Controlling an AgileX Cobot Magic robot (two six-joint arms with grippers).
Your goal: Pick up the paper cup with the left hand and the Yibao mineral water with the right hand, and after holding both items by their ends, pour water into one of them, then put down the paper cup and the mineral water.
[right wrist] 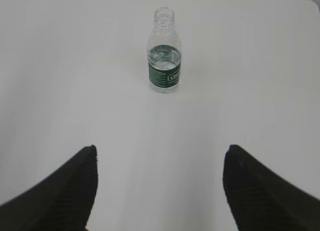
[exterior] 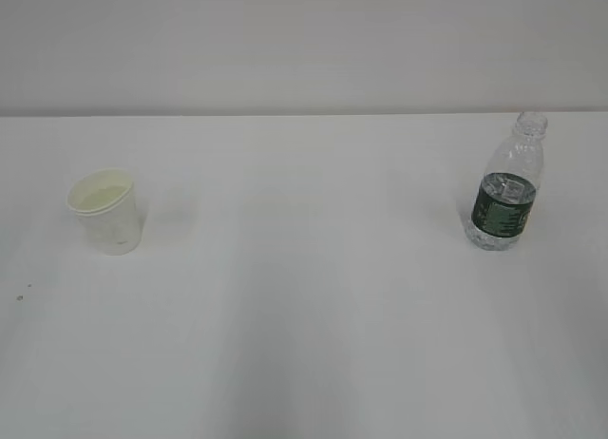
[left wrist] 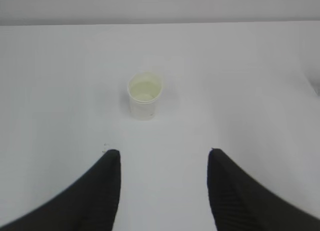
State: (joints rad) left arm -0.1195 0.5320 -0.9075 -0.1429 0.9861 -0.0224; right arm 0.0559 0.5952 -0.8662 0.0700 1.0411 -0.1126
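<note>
Small white tapered paper cup [exterior: 106,211] and clear ribbed, green-labelled, uncapped plastic water bottle [exterior: 506,194] stand upright, well apart. The left gripper [left wrist: 164,161] and right gripper [right wrist: 161,158] both gape empty. Cup probably light and crushable, bottle slippery: grasp each gently at its end.

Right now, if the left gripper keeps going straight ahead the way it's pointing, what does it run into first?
Most likely the small white tapered paper cup. It stands upright on the white table ahead of the open left gripper, slightly left of the line between the jaws. Nothing lies in between, though how far off it is stays unclear.

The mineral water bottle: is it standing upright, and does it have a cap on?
Upright and uncapped. The mineral water bottle stands on its base on the table, and its open neck shows no cap.
</note>
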